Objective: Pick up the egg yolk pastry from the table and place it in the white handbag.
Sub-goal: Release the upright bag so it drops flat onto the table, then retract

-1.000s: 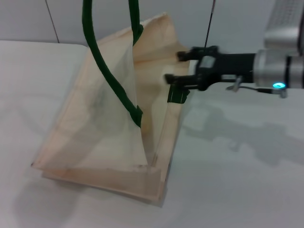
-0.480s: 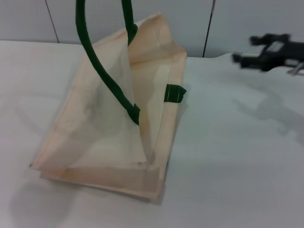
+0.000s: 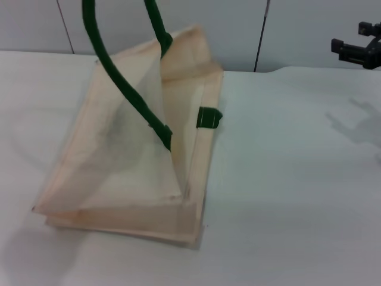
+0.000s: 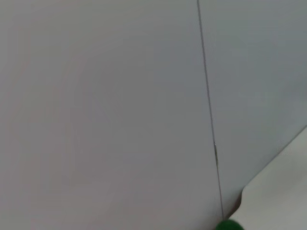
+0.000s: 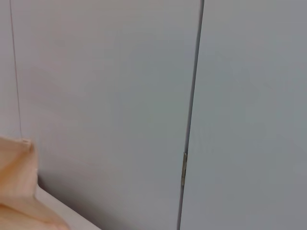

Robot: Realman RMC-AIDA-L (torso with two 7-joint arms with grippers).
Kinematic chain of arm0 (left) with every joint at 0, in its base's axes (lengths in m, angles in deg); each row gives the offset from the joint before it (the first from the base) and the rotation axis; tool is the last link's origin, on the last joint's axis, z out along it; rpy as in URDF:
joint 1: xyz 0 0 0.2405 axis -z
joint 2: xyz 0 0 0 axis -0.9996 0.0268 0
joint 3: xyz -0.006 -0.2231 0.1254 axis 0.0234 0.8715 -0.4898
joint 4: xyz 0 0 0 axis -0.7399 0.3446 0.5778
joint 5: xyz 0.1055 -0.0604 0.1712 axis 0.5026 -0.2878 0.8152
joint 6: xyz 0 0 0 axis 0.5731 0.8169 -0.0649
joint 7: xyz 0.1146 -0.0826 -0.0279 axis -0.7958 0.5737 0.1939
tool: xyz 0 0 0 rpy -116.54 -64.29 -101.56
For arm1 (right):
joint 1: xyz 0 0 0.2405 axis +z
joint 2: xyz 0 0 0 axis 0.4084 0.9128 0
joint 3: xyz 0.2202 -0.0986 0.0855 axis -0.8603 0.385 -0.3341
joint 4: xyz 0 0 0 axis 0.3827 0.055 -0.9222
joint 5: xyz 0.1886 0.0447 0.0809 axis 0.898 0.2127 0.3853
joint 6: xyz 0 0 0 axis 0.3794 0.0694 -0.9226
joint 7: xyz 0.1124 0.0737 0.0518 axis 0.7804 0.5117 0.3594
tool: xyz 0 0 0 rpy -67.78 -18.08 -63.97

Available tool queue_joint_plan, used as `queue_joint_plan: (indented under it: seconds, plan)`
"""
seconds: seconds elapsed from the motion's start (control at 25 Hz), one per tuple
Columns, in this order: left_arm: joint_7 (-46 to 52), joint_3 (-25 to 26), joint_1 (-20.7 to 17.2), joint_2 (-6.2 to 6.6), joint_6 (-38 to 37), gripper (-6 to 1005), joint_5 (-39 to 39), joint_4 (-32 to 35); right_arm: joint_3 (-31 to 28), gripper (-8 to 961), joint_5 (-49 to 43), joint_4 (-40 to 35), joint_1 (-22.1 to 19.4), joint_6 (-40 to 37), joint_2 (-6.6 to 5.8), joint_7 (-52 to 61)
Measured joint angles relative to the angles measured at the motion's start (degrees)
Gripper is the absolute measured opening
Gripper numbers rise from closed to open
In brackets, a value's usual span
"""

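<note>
The white handbag (image 3: 128, 155) stands tilted on the table at centre-left, mouth open toward the right. Its dark green handles (image 3: 122, 83) rise out of the top of the head view. A green handle tab (image 3: 209, 117) sits on its right rim. A corner of the bag shows in the right wrist view (image 5: 17, 196). My right gripper (image 3: 352, 37) is at the far upper right, well clear of the bag, open and empty. The egg yolk pastry is out of view. My left gripper is out of view; the left wrist view shows only a green bit of handle (image 4: 229, 225).
The white table (image 3: 286, 196) stretches to the right of and in front of the bag. Grey wall panels (image 3: 238, 30) stand behind the table's far edge.
My right gripper has drawn back from the bag's mouth to the far upper right, empty. The bag and its handles have shifted slightly left.
</note>
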Motion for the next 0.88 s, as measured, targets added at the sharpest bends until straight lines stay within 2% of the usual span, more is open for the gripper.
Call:
queue_joint_plan:
  seconds: [0.24,0.44,0.64,0.88]
  plan:
    - [-0.2,0.4,0.6,0.05,-1.4,211,-0.3,-3.3,0.0,789,0.0,0.2,0.3,0.0,-0.01,0.0]
    - [-1.6,0.4,0.7,0.08,-2.4,460,-1.8,-4.2,0.0,788,0.0,0.2,0.2,0.1,-0.01,0.1]
    - [-2.9,0.4,0.8,0.12,-3.1,491,-3.0,-5.7,0.1,788,0.0,0.3,0.3,0.1,-0.01,0.2]
    - [-8.4,-0.3,1.5,0.1,-5.8,521,-10.6,-13.1,0.1,787,-0.1,0.4,0.4,0.1,-0.01,0.4]
